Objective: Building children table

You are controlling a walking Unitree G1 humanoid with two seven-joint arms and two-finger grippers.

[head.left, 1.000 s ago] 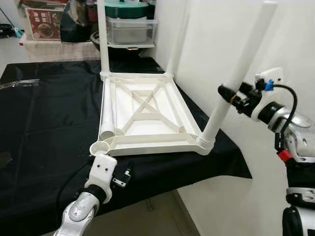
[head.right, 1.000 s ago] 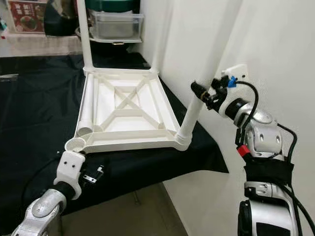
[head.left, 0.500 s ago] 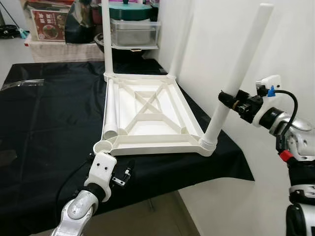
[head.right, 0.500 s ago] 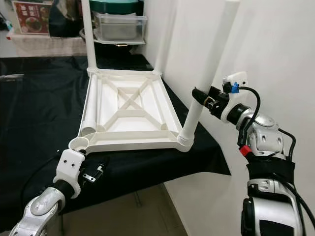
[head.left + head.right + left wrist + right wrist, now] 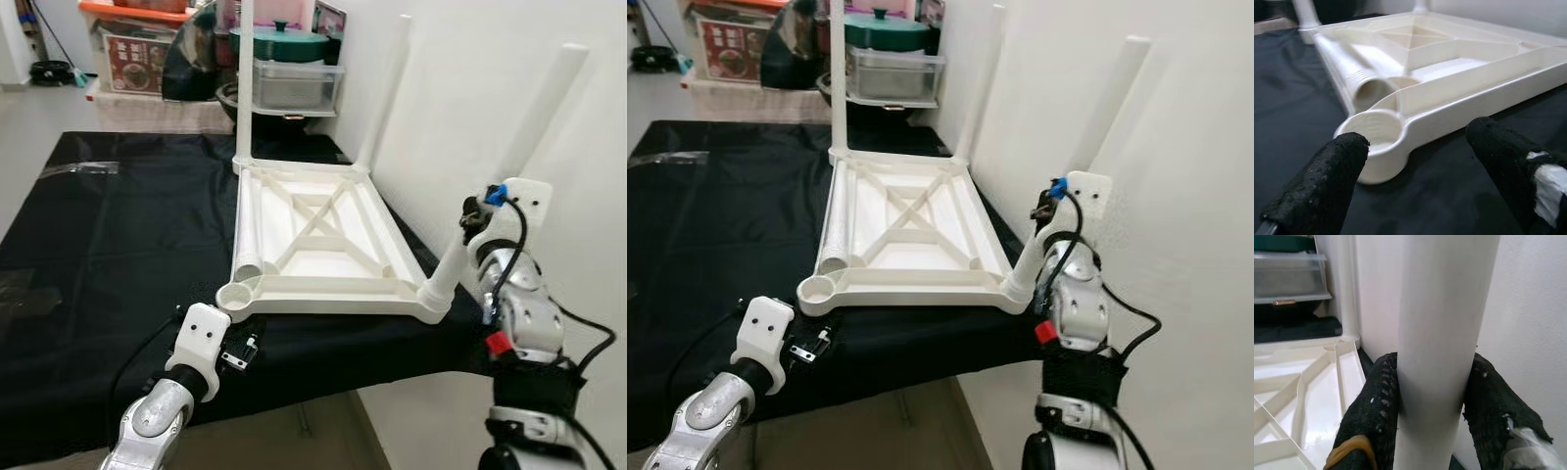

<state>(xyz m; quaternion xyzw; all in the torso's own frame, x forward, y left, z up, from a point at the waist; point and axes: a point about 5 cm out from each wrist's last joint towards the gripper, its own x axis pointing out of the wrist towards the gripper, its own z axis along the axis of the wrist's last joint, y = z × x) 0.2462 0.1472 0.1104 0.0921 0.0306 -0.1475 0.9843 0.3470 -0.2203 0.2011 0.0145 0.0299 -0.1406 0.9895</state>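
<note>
A white plastic children's table [image 5: 333, 291] lies upside down on the black cloth [image 5: 118, 255]. Upright legs stand in its far left [image 5: 244, 88] and far right [image 5: 385, 93] corners. A third leg [image 5: 534, 132] rises tilted from the near right corner, and my right gripper [image 5: 1432, 396] is shut on it low down, close to the wall. A loose leg [image 5: 249, 230] lies inside the frame along its left side. The near left socket [image 5: 1371, 129] holds nothing. My left gripper [image 5: 1418, 139] is open just in front of that socket, above the cloth.
The white wall [image 5: 470, 78] stands right behind the table's right side. A shelf at the back carries a clear box [image 5: 294, 83] and a green pot [image 5: 284, 41]. A clear plastic strip [image 5: 78, 168] lies on the cloth at far left. The cloth's front edge [image 5: 323, 377] is near me.
The camera has shifted, so the whole scene sits differently. My right arm has drawn in toward my body, still shut on the near right leg. The left gripper stays by the socket.
</note>
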